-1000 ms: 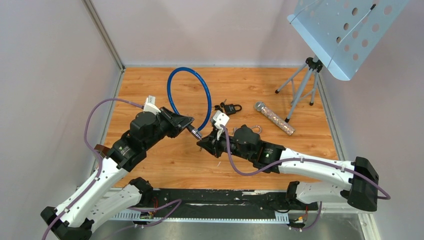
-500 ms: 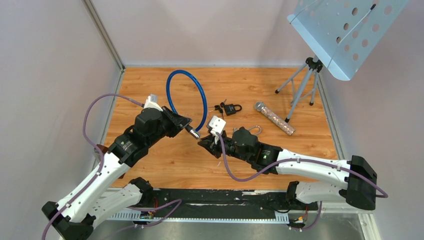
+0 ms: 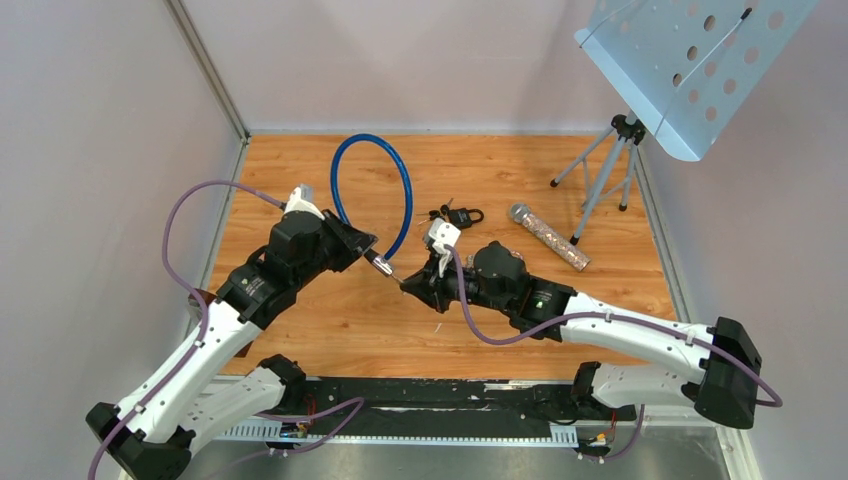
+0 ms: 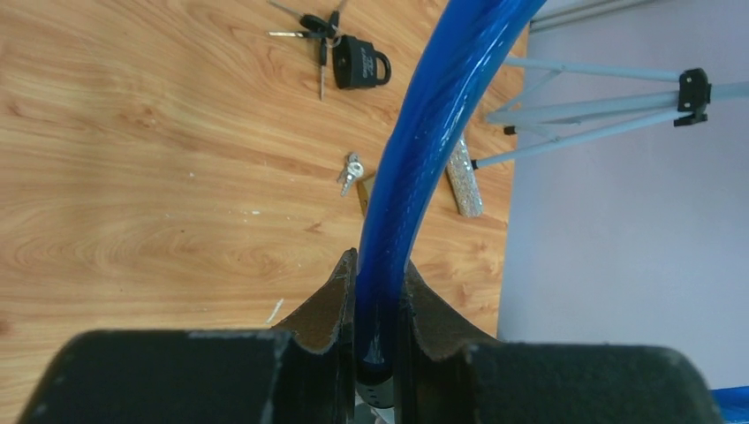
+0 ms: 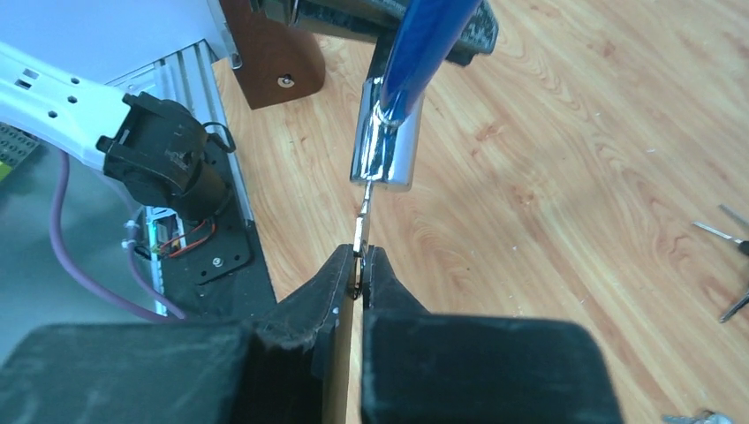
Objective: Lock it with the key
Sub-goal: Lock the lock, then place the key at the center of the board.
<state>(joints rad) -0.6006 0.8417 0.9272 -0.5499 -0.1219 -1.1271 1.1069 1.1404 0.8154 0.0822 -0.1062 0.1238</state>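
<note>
Above the worktop (image 3: 330,330), the left hand (image 4: 380,300) clamps the blue cable lock (image 4: 424,150) just behind its chrome barrel (image 5: 387,141). The right hand (image 5: 360,274) pinches the thin key (image 5: 362,221), tip touching the barrel. The slick, springy cable probably wants this firm grip.

You've got bare boards along the near strip of the wooden tabletop (image 3: 330,335), plus the far left corner by the wall. The blue plastic-coated cable loop (image 3: 370,140) arcs across the middle-left. To its right, the small black padlock with its keys (image 3: 463,216) and the glittery silver microphone (image 3: 548,236) lie flat, and the grey tripod music stand (image 3: 600,190) crowds the far right corner.
</note>
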